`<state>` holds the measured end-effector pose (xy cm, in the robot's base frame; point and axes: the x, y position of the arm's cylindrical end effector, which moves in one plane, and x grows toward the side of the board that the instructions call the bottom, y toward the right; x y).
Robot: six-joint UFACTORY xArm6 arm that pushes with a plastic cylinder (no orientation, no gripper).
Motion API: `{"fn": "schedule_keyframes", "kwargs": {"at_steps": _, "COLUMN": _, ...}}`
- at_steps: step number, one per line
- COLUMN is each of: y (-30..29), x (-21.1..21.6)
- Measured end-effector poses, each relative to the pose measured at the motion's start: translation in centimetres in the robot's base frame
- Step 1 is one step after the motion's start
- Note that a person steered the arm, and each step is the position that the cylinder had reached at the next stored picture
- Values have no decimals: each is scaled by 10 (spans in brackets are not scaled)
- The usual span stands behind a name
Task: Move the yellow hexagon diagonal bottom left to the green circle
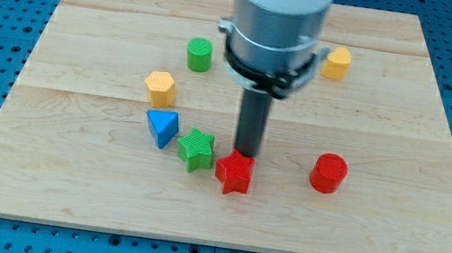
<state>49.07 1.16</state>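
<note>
The yellow hexagon (160,88) lies left of centre on the wooden board (67,184). The green circle (200,54) stands above it and a little to its right, a short gap apart. My tip (245,154) is at the upper edge of a red star (234,173), well to the right of and below the yellow hexagon. The tip is not touching the hexagon or the green circle. The arm's wide grey body hides part of the board above the rod.
A blue triangle (161,126) sits just below the hexagon, with a green star (196,149) to its right, next to the red star. A red circle (328,173) is at the right. A second yellow block (336,62), shape unclear, is at the upper right.
</note>
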Motion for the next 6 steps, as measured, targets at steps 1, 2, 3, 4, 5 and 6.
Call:
{"fn": "schedule_keyframes", "kwargs": {"at_steps": 1, "y": -38, "x": -4}}
{"fn": "schedule_keyframes", "kwargs": {"at_steps": 2, "y": -72, "x": 13}}
{"fn": "schedule_keyframes", "kwargs": {"at_steps": 3, "y": -77, "x": -12}}
{"fn": "schedule_keyframes", "kwargs": {"at_steps": 4, "y": -83, "x": -26}}
{"fn": "schedule_keyframes", "kwargs": {"at_steps": 5, "y": -53, "x": -36}}
{"fn": "schedule_keyframes", "kwargs": {"at_steps": 6, "y": -80, "x": -53}}
